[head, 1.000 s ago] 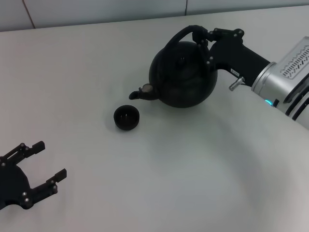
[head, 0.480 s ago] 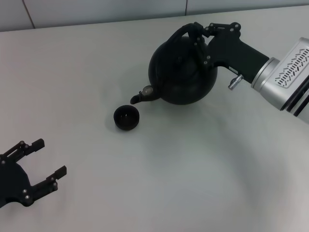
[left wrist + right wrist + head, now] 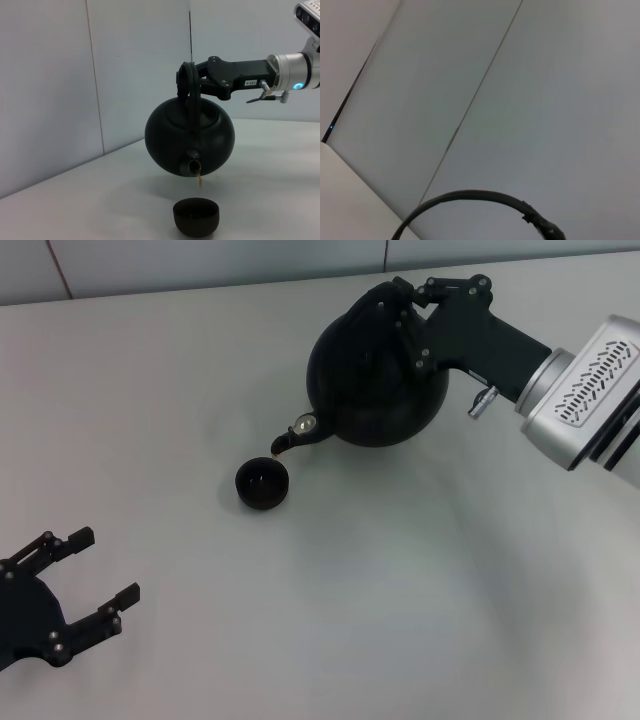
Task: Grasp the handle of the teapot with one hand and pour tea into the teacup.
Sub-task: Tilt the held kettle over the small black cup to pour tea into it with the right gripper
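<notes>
A: Where do we have the teapot [image 3: 375, 380]?

B: Lifted clear of the table [image 3: 400, 590], at the far right of centre. Our right gripper [image 3: 405, 302] is clenched on the handle [image 3: 189, 90], and the pot is tipped so the spout [image 3: 292, 437] points down to the near left.

A: And the teacup [image 3: 262, 484]?

B: Standing upright on the table, just below and beside the spout tip. From the left wrist view we see the cup directly under the spout, apart from it.

A: Anything coming out?

B: Yes, a short brown stream of tea [image 3: 199, 181] hangs from the spout mouth above the cup. We see a small glint inside the cup, but we cannot tell how full it is.

A: Our left gripper [image 3: 80, 580]?

B: Parked at the near left, low over the table, fingers spread and holding nothing, well apart from cup and pot.

A: The right wrist view?

B: Only the handle's arc against the wall [image 3: 520, 90].
</notes>
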`<state>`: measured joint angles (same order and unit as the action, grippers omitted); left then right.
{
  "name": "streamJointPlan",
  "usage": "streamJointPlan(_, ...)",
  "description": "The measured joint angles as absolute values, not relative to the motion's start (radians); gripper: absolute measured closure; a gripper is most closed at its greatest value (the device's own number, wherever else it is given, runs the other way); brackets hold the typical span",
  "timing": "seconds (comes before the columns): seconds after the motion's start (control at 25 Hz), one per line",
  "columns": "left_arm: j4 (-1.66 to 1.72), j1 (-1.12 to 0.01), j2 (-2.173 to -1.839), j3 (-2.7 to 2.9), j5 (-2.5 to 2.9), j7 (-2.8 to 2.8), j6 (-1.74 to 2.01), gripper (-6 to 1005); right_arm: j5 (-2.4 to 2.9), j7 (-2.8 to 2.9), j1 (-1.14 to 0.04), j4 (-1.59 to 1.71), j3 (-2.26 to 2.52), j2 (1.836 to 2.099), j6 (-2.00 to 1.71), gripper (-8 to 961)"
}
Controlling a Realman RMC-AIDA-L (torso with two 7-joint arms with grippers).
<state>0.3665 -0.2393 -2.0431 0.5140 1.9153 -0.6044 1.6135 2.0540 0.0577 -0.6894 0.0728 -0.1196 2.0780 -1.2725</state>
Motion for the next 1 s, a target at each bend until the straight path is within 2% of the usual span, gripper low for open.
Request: streamJointPlan(1.0, 0.367, -0.239, -2.043, 0.514, 1.914, -0.604, 1.618, 200, 2.055, 0.021, -0.704, 0.066, -0.120, 2.080, -1.262, 873)
